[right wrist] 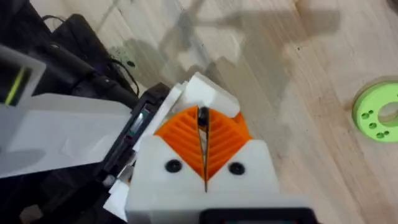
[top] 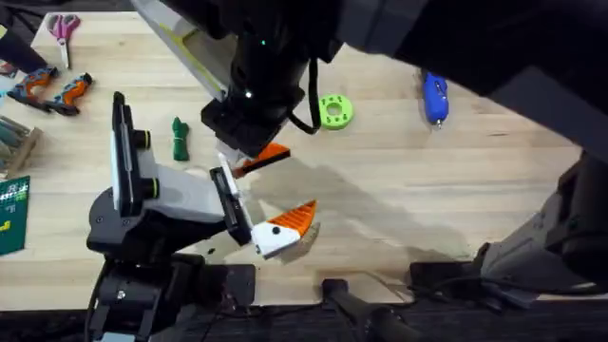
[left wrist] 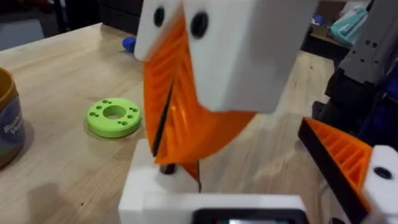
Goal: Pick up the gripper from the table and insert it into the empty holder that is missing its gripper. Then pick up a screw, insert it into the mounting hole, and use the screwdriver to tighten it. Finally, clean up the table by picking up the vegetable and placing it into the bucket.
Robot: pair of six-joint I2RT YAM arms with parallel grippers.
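Note:
My right gripper reaches across from the right and stands shut above the left arm's fingers. Pinched between its orange pads is a small black screw. Just beneath it is the white holder, one finger of my left gripper. The left gripper is open, and its other finger also carries an orange tip. The dark green vegetable lies on the table at the left. At the back right lies the blue screwdriver. The bucket stands at the left edge of the left wrist view.
A lime green disc lies just behind the grippers. Pink-handled scissors and several coloured toy pieces sit at the far left. The right arm's dark bulk hangs over the table's back right. Bare wood runs between the disc and the screwdriver.

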